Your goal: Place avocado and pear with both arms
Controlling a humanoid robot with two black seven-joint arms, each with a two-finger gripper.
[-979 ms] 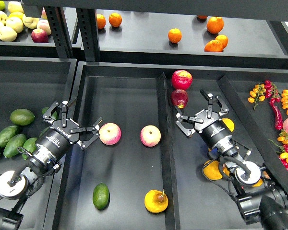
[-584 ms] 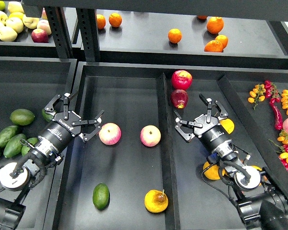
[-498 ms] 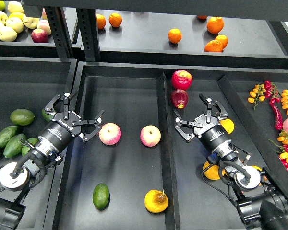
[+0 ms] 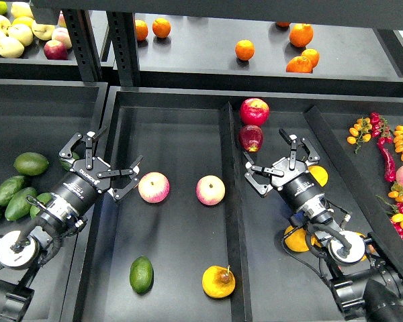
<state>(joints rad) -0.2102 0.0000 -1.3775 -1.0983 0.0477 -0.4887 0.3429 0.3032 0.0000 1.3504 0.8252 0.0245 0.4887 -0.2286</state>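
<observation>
The avocado [image 4: 141,274] is a small glossy green egg-shaped fruit lying at the front of the middle tray [image 4: 174,127]. The pear [image 4: 218,282], yellow-orange with a brown blotch at its stem, lies to its right near the tray's front. My left gripper [image 4: 106,168] is open and empty, at the tray's left wall, just left of a pink apple [image 4: 154,187]. My right gripper [image 4: 279,166] is open and empty over the right tray, below a dark red apple [image 4: 251,137].
A second pink apple [image 4: 210,190] lies mid-tray. A red apple [image 4: 254,111] lies at the back. Darker avocados [image 4: 17,194] fill the left bin. Oranges [image 4: 299,238] lie under my right arm and on the back shelf [image 4: 244,49]. Peppers [image 4: 386,151] lie far right.
</observation>
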